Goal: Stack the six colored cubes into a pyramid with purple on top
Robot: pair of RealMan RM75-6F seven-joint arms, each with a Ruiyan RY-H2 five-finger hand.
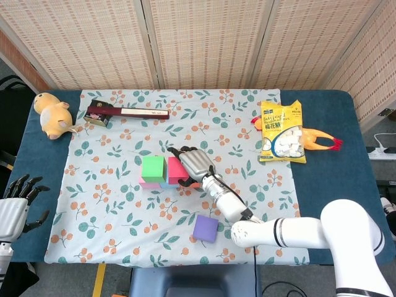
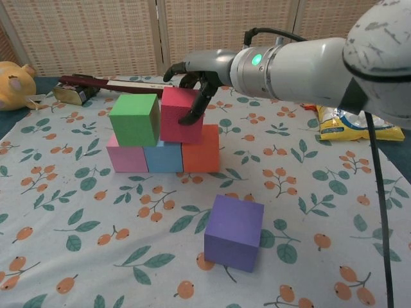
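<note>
A bottom row of pink cube (image 2: 127,158), blue cube (image 2: 164,158) and orange cube (image 2: 202,149) stands on the floral cloth. The green cube (image 2: 135,119) sits on the pink and blue ones. Beside it, my right hand (image 2: 196,72) grips a crimson cube (image 2: 174,115) from above, and that cube rests over the blue and orange ones, close against the green. The head view shows the same hand (image 1: 192,162) covering part of the crimson cube (image 1: 174,169). The purple cube (image 2: 234,231) lies alone nearer the front edge. My left hand (image 1: 15,207) hangs off the table's left side, fingers apart and empty.
A yellow plush toy (image 1: 52,114) and a dark red long box (image 1: 127,112) lie at the back left. A marshmallow bag (image 1: 281,131) and a rubber chicken (image 1: 322,141) lie at the back right. The floral cloth (image 1: 111,210) covers the table's middle.
</note>
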